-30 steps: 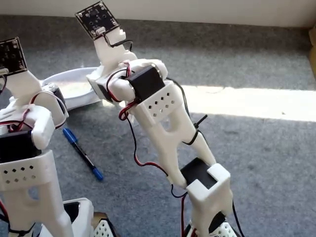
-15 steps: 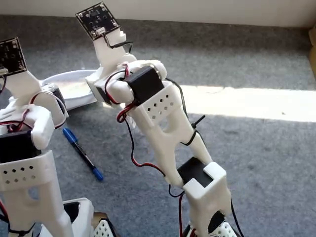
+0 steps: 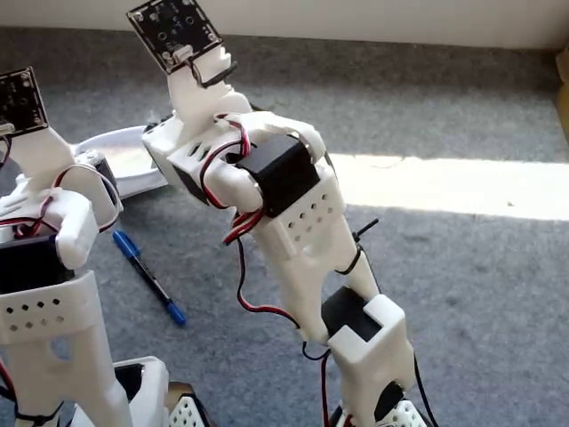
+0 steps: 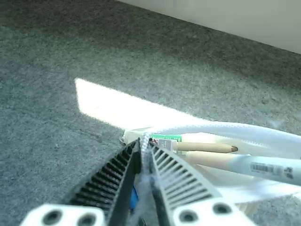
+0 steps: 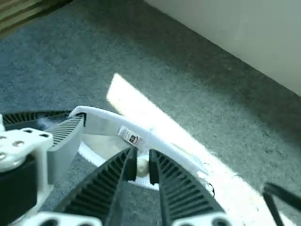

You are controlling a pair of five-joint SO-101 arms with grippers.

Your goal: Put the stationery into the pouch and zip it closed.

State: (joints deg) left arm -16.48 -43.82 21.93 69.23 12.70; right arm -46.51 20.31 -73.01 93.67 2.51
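Note:
The white pouch (image 3: 111, 147) is held up off the grey carpet at the far left, half hidden by both wrists. My left gripper (image 4: 145, 143) is shut on one end of the pouch (image 4: 225, 129); a pencil (image 4: 207, 148) lies inside the pouch's mouth. My right gripper (image 5: 141, 157) is shut on a white pen over the pouch (image 5: 141, 134), to the right of the left gripper's fingers (image 5: 66, 136). A blue pen (image 3: 149, 277) lies loose on the carpet between the two arms, nearer than the pouch.
A bright strip of sunlight (image 3: 462, 187) crosses the carpet to the right of the right arm (image 3: 293, 205). A pale wall base (image 3: 356, 18) runs along the back. Something wooden (image 3: 564, 89) shows at the right edge.
The right arm has swung left and risen over the pouch, its wrist now covering more of it. The left arm and the blue pen have stayed put.

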